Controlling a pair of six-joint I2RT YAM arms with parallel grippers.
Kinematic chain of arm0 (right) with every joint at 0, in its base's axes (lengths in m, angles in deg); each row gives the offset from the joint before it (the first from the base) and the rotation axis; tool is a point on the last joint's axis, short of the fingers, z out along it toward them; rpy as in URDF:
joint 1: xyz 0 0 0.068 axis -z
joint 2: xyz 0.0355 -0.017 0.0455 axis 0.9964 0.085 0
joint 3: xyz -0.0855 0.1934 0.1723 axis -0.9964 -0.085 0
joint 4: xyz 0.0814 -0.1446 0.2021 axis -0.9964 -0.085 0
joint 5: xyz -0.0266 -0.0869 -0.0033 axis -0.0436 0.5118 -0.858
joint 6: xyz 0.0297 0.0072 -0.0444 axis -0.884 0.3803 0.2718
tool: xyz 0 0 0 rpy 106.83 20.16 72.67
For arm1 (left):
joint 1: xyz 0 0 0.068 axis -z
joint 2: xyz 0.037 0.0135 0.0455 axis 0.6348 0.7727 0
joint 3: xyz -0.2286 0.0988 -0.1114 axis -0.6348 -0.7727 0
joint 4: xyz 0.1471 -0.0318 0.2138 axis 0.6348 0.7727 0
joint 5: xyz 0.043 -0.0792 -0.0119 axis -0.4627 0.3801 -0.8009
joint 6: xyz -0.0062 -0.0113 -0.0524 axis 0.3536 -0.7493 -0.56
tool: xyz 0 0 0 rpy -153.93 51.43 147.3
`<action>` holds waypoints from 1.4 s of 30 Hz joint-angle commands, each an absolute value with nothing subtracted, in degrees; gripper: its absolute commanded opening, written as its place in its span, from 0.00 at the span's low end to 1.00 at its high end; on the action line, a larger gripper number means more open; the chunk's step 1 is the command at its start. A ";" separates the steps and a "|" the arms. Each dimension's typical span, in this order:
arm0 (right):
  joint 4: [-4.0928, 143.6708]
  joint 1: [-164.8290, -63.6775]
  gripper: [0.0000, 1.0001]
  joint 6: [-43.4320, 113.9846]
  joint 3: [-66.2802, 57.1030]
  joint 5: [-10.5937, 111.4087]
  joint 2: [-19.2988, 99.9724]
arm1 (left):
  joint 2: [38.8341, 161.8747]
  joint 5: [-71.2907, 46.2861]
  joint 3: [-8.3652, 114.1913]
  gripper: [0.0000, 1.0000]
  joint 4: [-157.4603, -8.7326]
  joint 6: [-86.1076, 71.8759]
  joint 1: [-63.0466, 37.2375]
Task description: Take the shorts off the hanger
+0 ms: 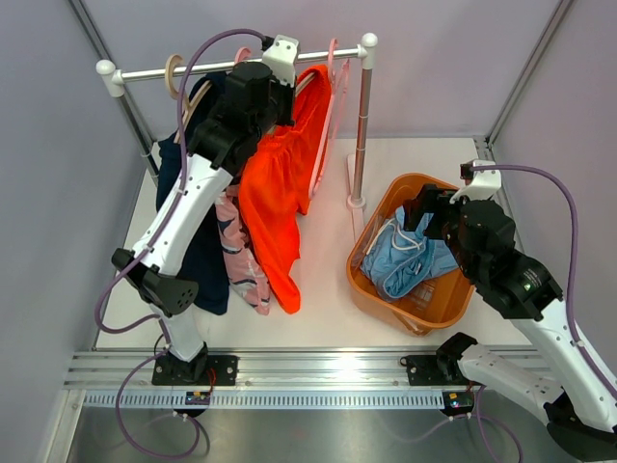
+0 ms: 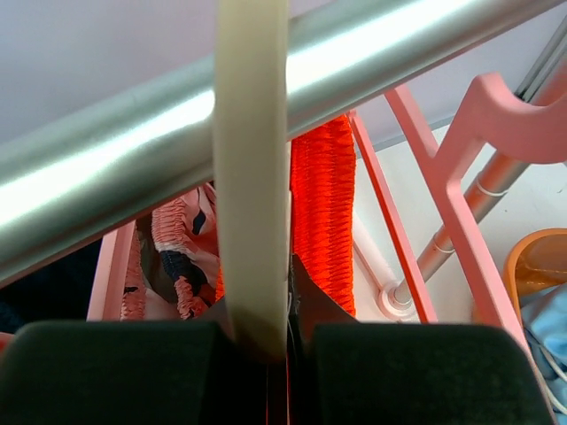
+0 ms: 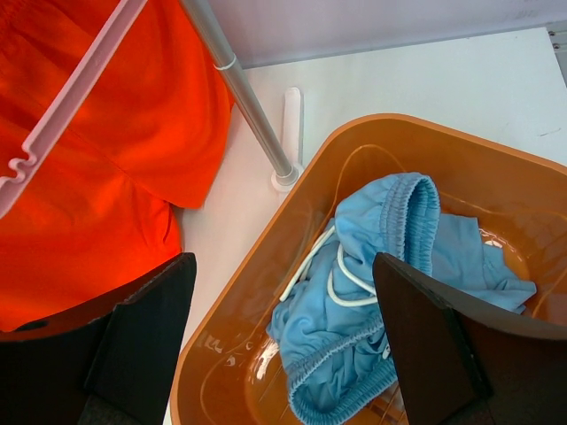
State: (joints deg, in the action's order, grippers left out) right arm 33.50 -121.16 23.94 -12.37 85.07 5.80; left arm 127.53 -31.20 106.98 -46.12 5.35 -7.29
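Observation:
Bright orange shorts hang from the rail, with pink patterned shorts and dark navy shorts to their left. My left gripper is up at the rail. In the left wrist view it is shut on a cream hanger hook looped over the rail, with the orange shorts' waistband just behind. Light blue shorts lie in the orange basket. My right gripper hovers open and empty over them.
An empty pink hanger hangs at the right end of the rail, also seen in the left wrist view. The rack's right post stands between the orange shorts and the basket. Grey walls close in the back and both sides.

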 commanded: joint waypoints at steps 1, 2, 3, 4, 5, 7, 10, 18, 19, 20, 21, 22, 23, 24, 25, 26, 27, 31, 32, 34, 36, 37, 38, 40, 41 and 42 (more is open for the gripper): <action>36.37 -120.81 0.89 24.34 -12.63 85.30 5.40 | 122.69 -28.24 110.82 0.00 -49.35 5.08 -7.32; 36.37 -120.90 0.89 24.42 -12.72 85.38 5.40 | 122.16 -28.15 110.74 0.00 -49.00 4.82 -7.32; 36.46 -120.81 0.89 24.34 -12.72 85.38 5.40 | 121.55 -28.06 110.04 0.00 -48.48 4.73 -7.32; 36.63 -120.81 0.89 24.42 -12.72 85.38 5.31 | 120.50 -27.88 109.51 0.00 -48.13 4.73 -7.32; 36.72 -120.81 0.89 24.42 -12.81 85.30 5.40 | 119.96 -27.88 108.98 0.00 -47.86 4.47 -7.32; 36.90 -120.90 0.89 24.42 -12.81 84.77 5.40 | 118.91 -28.14 107.14 0.00 -46.46 2.88 -7.32; 37.16 -120.81 0.89 24.25 -12.72 83.98 5.84 | 116.36 -28.06 103.11 0.00 -45.48 2.35 -7.24; 37.25 -120.81 0.88 23.99 -12.02 82.66 7.24 | 110.48 -27.71 97.65 0.00 -42.68 2.79 -5.31; 37.25 -120.81 0.88 23.99 -12.02 82.57 7.42 | 109.68 -28.32 96.51 0.00 -42.59 2.79 -4.95; 37.34 -120.81 0.88 23.99 -11.85 82.40 7.42 | 108.98 -28.76 95.10 0.00 -42.76 2.88 -4.34; 37.42 -120.81 0.88 23.99 -11.76 82.31 7.68 | 108.19 -29.28 92.31 0.00 -42.76 2.79 -4.07; 37.43 -120.81 0.88 24.07 -11.58 82.13 7.77 | 107.05 -29.98 91.23 0.00 -42.41 2.79 -3.81; 37.51 -120.81 0.88 24.07 -11.49 81.78 8.12 | 106.52 -30.17 90.18 0.00 -42.06 2.36 -3.72; 37.51 -120.90 0.88 24.07 -11.41 81.43 8.38 | 105.99 -30.52 88.34 0.00 -41.01 2.18 -3.72; 37.60 -120.81 0.88 23.99 -11.14 81.17 8.47 | 105.11 -30.78 87.54 0.00 -40.39 2.09 -3.55; 37.69 -120.81 0.88 23.90 -11.14 80.55 9.00 | 104.67 -31.13 86.75 0.00 -39.78 1.83 -3.37; 37.69 -120.81 0.88 23.90 -11.05 80.20 9.26 | 104.23 -31.40 86.04 0.00 -38.47 1.74 -3.28; 37.95 -120.81 0.87 23.28 -10.96 78.44 10.32 | 100.54 -29.64 79.64 0.00 -36.79 2.00 -1.97; 38.13 -120.81 0.87 23.28 -10.88 77.57 10.67 | 98.88 -29.55 78.58 0.00 -36.44 2.44 -1.70; 38.22 -120.81 0.87 23.19 -10.79 76.68 11.02 | 97.55 -29.64 76.12 0.00 -34.51 2.79 -0.91; 38.39 -120.81 0.87 23.28 -10.70 74.93 11.55 | 95.71 -27.98 74.44 0.00 -33.19 3.14 -0.47; 38.48 -120.81 0.86 23.11 -10.61 74.31 11.81 | 95.00 -27.10 73.65 0.00 -32.75 3.23 0.14; 38.48 -120.81 0.86 23.11 -10.61 73.18 12.16 | 93.61 -26.22 72.08 0.00 -32.04 3.49 0.49; 38.83 -120.81 0.85 22.84 -10.70 71.68 12.43 | 92.37 -24.37 70.84 0.00 -31.08 3.76 1.89; 38.83 -120.81 0.85 22.76 -10.70 70.37 12.60 | 91.93 -24.19 69.96 0.00 -29.77 3.85 2.51; 39.01 -120.81 0.85 22.58 -10.79 69.66 12.69 | 91.05 -24.02 69.60 0.00 -29.14 4.02 3.04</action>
